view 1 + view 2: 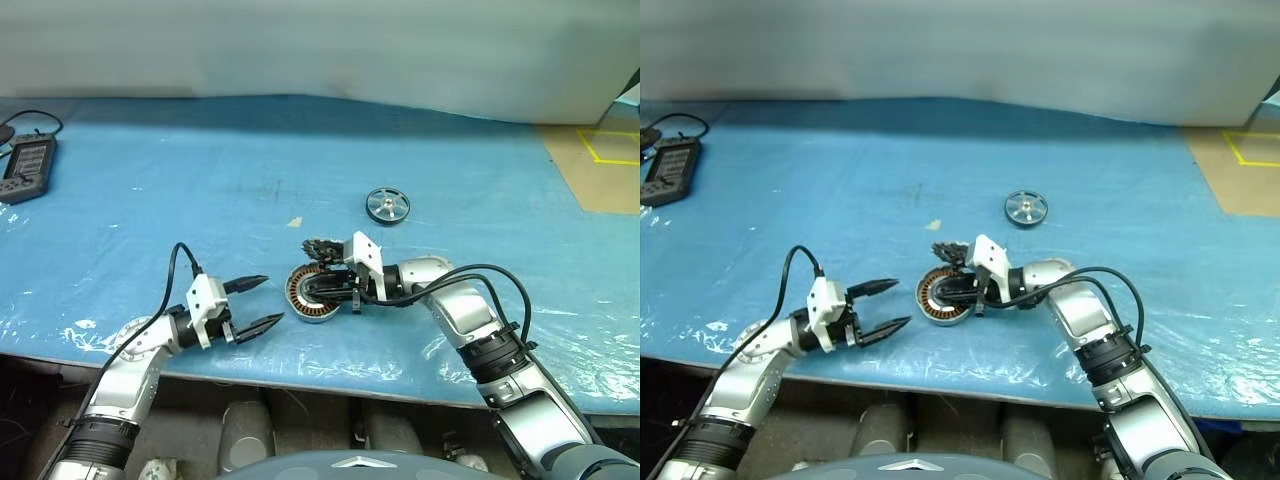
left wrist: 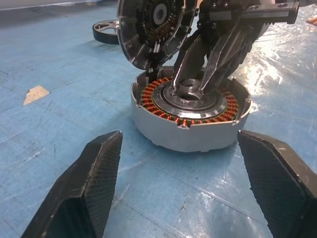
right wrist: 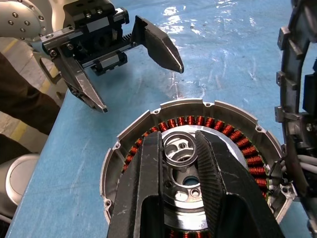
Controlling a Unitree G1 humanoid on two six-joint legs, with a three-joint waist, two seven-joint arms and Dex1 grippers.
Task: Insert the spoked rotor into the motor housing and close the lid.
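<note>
Left end effector [image 1: 255, 303]: near the desk's front edge, fingers spread wide and holding nothing, aimed level at the motor housing [image 1: 308, 295], just beside it and not touching.
Motor housing: flat on the blue-covered desk [image 1: 200, 180], copper windings and silver centre hub facing up; its hinged lid [image 2: 151, 29] stands raised at the far side.
Right end effector [image 3: 179, 163]: reaches in from the right, tips down over the centre hub, fingers closed to a narrow gap around the raised hub ring; they look to be pinching it, though firm contact cannot be confirmed.
Spoked rotor [image 1: 387, 206]: lying flat farther back on the desk, well apart from both end effectors and untouched.
Handheld device [image 1: 25, 168]: dark, with a cable, at the far left.
Task state, as judged: the rotor is not yet in and the lid is open.
Risk: the housing is unsecured on slick plastic, so a pull on the hub could drag or tip it.
Risk: the upright lid could drop shut if jolted, blocking insertion.
Risk: fingertips scraping the windings.
</note>
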